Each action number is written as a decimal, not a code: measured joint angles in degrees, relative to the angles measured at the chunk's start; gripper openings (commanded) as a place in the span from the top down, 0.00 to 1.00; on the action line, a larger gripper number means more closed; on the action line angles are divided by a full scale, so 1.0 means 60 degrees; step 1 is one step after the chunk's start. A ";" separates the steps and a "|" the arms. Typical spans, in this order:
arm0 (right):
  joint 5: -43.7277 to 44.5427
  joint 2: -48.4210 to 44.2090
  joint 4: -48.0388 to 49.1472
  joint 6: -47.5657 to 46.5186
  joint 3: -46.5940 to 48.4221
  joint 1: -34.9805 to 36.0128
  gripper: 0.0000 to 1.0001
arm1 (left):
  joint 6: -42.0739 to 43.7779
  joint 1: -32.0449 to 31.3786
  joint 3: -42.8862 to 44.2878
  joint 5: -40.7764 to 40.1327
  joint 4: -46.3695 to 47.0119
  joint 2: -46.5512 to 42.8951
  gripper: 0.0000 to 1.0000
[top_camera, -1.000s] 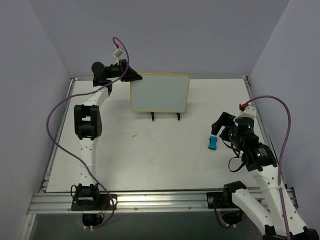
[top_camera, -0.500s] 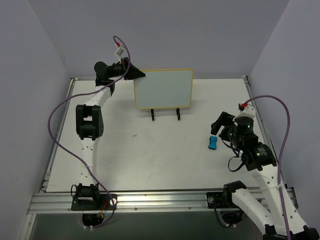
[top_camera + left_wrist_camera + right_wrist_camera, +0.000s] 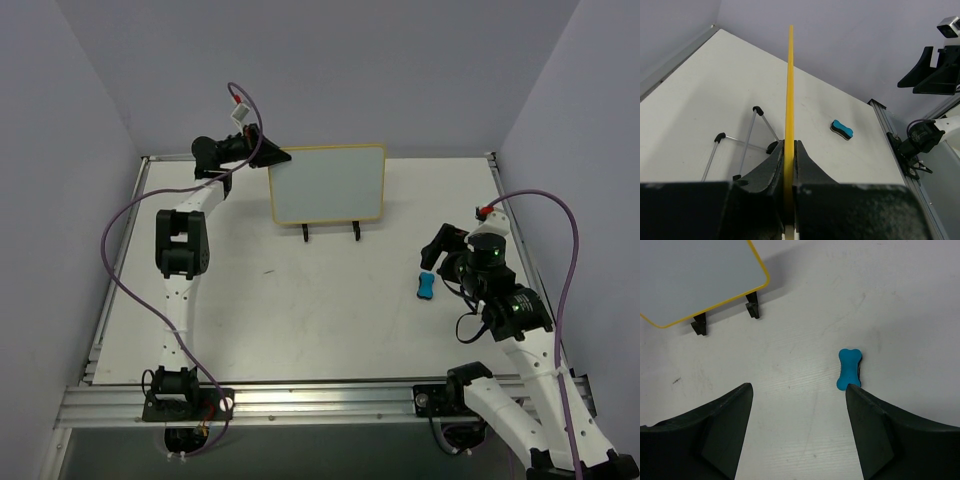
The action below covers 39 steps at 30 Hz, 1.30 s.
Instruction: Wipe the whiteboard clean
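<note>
The whiteboard (image 3: 328, 184), white with a thin yellow frame and no writing visible, stands upright over a silver metal easel (image 3: 330, 233) at the table's back. My left gripper (image 3: 272, 156) is shut on its upper left edge; in the left wrist view the yellow frame (image 3: 789, 85) runs edge-on between the jaws of that gripper (image 3: 789, 150). The blue eraser (image 3: 426, 286) lies on the table at the right. My right gripper (image 3: 440, 252) is open and empty, hovering well above and beside it. The right wrist view shows the eraser (image 3: 849, 369) by the right finger and the whiteboard (image 3: 695, 277).
The easel's black-tipped legs (image 3: 737, 145) show in the left wrist view. The aluminium table rail (image 3: 300, 400) runs along the near edge. Purple walls close in the table at the back and both sides.
My left gripper has shifted the whiteboard to the right and slightly up, squaring it over the easel. The right arm and eraser have not moved.
</note>
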 measured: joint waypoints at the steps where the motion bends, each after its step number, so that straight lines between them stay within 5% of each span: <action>1: 0.0000 0.0007 0.0004 0.0000 0.0000 0.0000 0.30 | -0.0036 0.0000 -0.0098 -0.0007 0.0076 0.0011 0.98; 39: -0.0142 0.0058 0.0036 -0.0025 -0.0011 0.0055 0.29 | -0.0583 0.0000 -0.0361 0.0000 0.1253 0.0681 0.98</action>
